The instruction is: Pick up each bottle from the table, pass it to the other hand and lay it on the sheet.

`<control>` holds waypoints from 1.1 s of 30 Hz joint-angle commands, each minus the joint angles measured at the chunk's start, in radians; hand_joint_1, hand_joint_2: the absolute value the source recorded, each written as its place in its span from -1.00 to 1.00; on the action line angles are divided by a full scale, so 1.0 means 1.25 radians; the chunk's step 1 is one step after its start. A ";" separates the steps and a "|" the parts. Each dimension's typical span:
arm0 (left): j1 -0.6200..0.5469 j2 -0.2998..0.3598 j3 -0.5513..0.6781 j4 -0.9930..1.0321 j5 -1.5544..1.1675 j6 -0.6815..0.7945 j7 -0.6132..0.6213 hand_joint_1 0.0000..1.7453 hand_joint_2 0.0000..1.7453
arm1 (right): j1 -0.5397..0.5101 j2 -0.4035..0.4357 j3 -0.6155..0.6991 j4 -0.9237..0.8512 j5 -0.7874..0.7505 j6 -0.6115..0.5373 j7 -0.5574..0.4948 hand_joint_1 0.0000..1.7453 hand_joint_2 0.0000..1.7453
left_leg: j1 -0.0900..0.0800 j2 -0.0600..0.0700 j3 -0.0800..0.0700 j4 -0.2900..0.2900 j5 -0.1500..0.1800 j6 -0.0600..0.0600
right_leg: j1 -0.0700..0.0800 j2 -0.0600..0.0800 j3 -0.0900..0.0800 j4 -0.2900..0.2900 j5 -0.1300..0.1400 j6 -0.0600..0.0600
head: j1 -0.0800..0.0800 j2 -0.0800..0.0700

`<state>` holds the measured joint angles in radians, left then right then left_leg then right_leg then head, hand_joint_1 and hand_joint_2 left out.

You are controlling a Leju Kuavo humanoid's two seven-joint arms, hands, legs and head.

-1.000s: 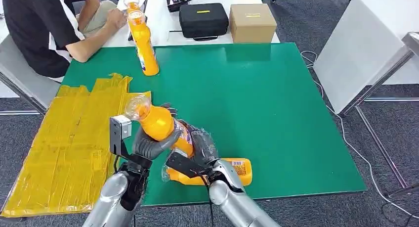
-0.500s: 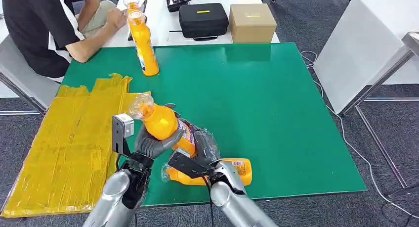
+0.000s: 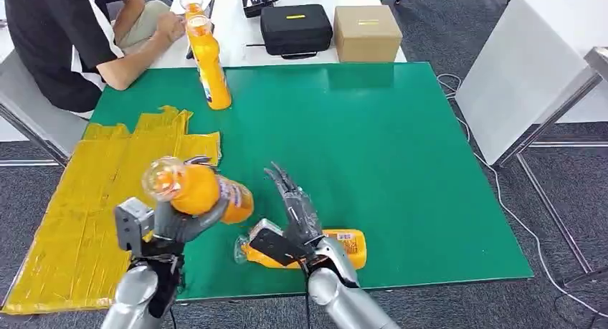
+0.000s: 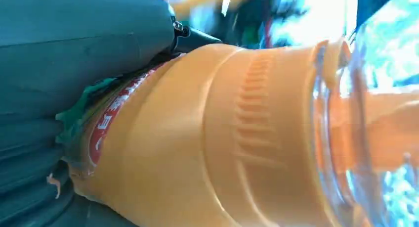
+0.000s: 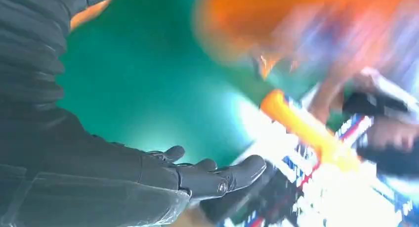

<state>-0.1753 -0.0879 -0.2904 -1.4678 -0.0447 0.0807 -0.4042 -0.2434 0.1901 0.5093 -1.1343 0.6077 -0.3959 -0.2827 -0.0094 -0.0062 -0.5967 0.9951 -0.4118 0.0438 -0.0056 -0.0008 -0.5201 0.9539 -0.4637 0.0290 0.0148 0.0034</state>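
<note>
In the head view's lower left, the left hand [image 3: 183,221] grips an orange bottle [image 3: 197,191] tilted above the table's [image 3: 401,164] near edge, beside the yellow sheet [image 3: 93,200]; its wrist view adds the bottle's red label. At lower centre the right hand [image 3: 294,207] stands empty, fingers spread, over a lying bottle [image 3: 344,246]. Upper left, a third bottle [image 3: 208,60] stands upright.

sheet [image 3: 86,221] left on table [image 3: 401,157]
</note>
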 commanded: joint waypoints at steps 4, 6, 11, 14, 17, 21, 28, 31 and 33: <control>0.130 0.137 0.131 -0.130 -0.593 0.349 0.052 1.00 1.00 | 0.143 -0.133 -0.078 -0.268 0.086 -0.050 0.028 -1.00 1.00 | 0.001 0.001 0.004 0.000 -0.003 -0.003 | 0.000 0.000 0.005 -0.001 -0.002 -0.001 | 0.000 0.000; 0.109 0.145 0.102 -0.077 -0.677 0.356 0.088 1.00 1.00 | 0.171 -0.138 -0.087 -0.289 0.104 -0.053 0.032 -1.00 1.00 | 0.000 -0.001 0.001 -0.001 -0.001 -0.002 | 0.000 -0.001 0.002 -0.001 -0.001 -0.001 | 0.000 0.000; 0.088 0.133 0.069 -0.031 -0.760 0.384 0.124 1.00 1.00 | 0.200 -0.150 -0.093 -0.309 0.110 -0.053 0.024 -1.00 1.00 | 0.000 -0.003 0.002 -0.001 -0.001 -0.002 | 0.000 -0.003 0.002 -0.002 -0.002 -0.001 | 0.000 0.000; 0.087 0.137 0.065 -0.034 -0.761 0.387 0.127 1.00 1.00 | 0.196 -0.146 -0.094 -0.307 0.110 -0.053 0.023 -1.00 1.00 | 0.000 0.000 0.001 -0.001 -0.001 -0.002 | 0.000 -0.001 0.001 -0.002 -0.001 -0.001 | 0.000 0.000; 0.087 0.137 0.065 -0.034 -0.761 0.387 0.127 1.00 1.00 | 0.196 -0.146 -0.094 -0.307 0.110 -0.053 0.023 -1.00 1.00 | 0.000 -0.001 0.003 -0.001 -0.001 -0.002 | 0.000 -0.002 0.003 -0.002 -0.001 -0.001 | 0.000 0.000; 0.059 0.123 0.025 0.003 -0.875 0.360 0.185 1.00 1.00 | 0.213 -0.158 -0.100 -0.326 0.112 -0.046 0.012 -1.00 1.00 | 0.001 0.000 0.004 -0.001 -0.001 -0.003 | 0.000 -0.001 0.003 -0.002 -0.002 -0.001 | 0.000 0.000; -0.145 0.030 -0.179 0.307 -1.221 0.309 0.440 1.00 1.00 | 0.258 -0.165 -0.113 -0.459 0.163 -0.003 0.010 -1.00 1.00 | 0.000 -0.009 0.001 0.000 0.000 -0.002 | -0.001 -0.009 -0.005 -0.002 -0.002 0.000 | 0.000 0.000; -0.234 -0.018 -0.168 0.480 -1.221 0.307 0.444 1.00 1.00 | 0.282 -0.187 -0.093 -0.486 0.183 0.011 0.018 -1.00 1.00 | 0.000 -0.011 0.002 -0.001 0.001 -0.002 | -0.001 -0.011 0.002 -0.003 -0.002 0.000 | 0.000 0.000; -0.285 -0.036 -0.143 0.552 -1.221 0.299 0.453 1.00 1.00 | 0.276 -0.187 -0.075 -0.491 0.201 0.033 0.026 -1.00 1.00 | 0.000 -0.010 0.003 -0.001 0.001 -0.002 | -0.001 -0.010 0.005 -0.003 -0.002 0.000 | -0.001 0.000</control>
<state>-0.2494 -0.0306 -0.3898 -1.2732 -1.5632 0.4700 0.1299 0.0713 0.0107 0.3906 -1.6609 0.8199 -0.4052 -0.2720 -0.0106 -0.0094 -0.5967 0.9957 -0.4109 0.0451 -0.0067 -0.0034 -0.5203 0.9529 -0.4633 0.0293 0.0141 0.0031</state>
